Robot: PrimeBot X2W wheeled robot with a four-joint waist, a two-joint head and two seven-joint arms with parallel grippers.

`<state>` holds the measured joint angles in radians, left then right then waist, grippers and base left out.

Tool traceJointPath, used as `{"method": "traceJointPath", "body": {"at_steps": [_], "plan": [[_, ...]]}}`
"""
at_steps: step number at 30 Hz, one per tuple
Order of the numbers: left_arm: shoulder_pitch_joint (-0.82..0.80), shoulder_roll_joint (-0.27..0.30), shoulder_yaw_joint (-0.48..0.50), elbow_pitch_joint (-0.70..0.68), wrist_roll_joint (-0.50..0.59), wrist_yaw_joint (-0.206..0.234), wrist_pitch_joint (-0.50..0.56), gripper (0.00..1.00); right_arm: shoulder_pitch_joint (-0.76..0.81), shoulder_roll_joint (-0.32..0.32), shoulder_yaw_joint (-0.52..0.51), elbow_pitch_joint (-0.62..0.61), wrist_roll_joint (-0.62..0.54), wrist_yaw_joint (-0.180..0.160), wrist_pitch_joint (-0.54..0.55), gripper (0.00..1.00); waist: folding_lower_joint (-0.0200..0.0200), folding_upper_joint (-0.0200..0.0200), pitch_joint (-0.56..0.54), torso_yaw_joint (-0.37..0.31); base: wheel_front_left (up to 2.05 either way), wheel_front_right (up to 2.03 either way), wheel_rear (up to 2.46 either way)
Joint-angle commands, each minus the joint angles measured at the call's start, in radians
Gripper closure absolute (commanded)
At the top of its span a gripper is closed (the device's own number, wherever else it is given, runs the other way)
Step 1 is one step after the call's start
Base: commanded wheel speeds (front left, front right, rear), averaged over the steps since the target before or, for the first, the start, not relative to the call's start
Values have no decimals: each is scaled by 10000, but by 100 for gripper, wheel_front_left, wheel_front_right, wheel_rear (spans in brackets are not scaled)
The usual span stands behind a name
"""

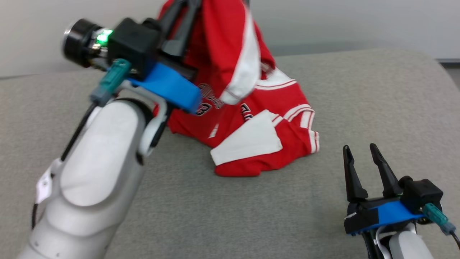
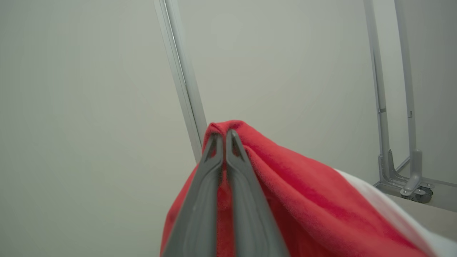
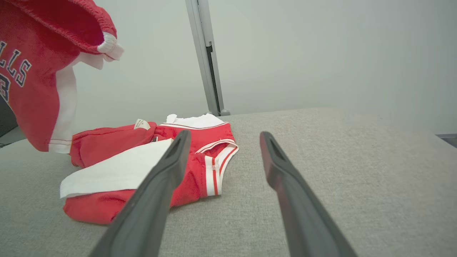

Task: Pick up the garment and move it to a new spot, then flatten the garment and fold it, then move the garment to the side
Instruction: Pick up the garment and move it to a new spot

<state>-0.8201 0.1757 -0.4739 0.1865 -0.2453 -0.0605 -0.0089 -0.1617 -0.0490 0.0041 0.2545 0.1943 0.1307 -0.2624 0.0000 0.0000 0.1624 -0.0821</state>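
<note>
- Jersey (image 1: 251,118): red, with white side panels, red-and-white striped trim at the openings, and dark lettering and numerals edged in white. It has a small white label (image 3: 142,124).
- Padded surface (image 1: 359,108): heathered grey-beige weave, no pattern.
- Left gripper (image 2: 224,134): dark grey.
- Left wrist parts: blue bracket (image 1: 172,86), black housing (image 1: 134,41), teal plug (image 1: 115,73), green light (image 1: 104,36).
- Forearm (image 1: 100,158): glossy white.
- Right gripper (image 1: 359,147): black, on a blue mount (image 1: 390,212).
- Wall (image 3: 321,53): plain pale grey-white.
- Post (image 3: 207,57): light grey.
</note>
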Motion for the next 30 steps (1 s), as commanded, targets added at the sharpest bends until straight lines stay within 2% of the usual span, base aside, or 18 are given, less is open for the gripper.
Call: {"method": "traceJointPath", "body": {"at_steps": [1, 15, 23, 27, 30], "plan": [[320, 256, 272, -131, -94, 191, -100, 100, -227, -24, 101, -134, -84, 4, -39, 0, 0, 0, 267, 446, 0, 0, 0], [3283, 1996, 2679, -1149, -1043, 1509, -863, 100, -293, -30, 346, -688, -556, 2, -38, 0, 0, 0, 173, 2876, 0, 0, 0], [4374, 2312, 3197, -1434, -1369, 1730, -1060, 100, -16, -51, 302, -725, -822, 2, -38, 0, 0, 0, 74, 4477, 0, 0, 0], [4655, 2354, 3221, -1470, -1439, 1776, -1116, 100, 57, -113, 335, -678, -877, 2, -38, 0, 0, 0, -3, 5013, 0, 0, 0], [4777, 2404, 3291, -1437, -1508, 1815, -1146, 100, 25, -116, 387, -644, -909, 2, -38, 0, 0, 0, -44, 5172, 0, 0, 0]]}}
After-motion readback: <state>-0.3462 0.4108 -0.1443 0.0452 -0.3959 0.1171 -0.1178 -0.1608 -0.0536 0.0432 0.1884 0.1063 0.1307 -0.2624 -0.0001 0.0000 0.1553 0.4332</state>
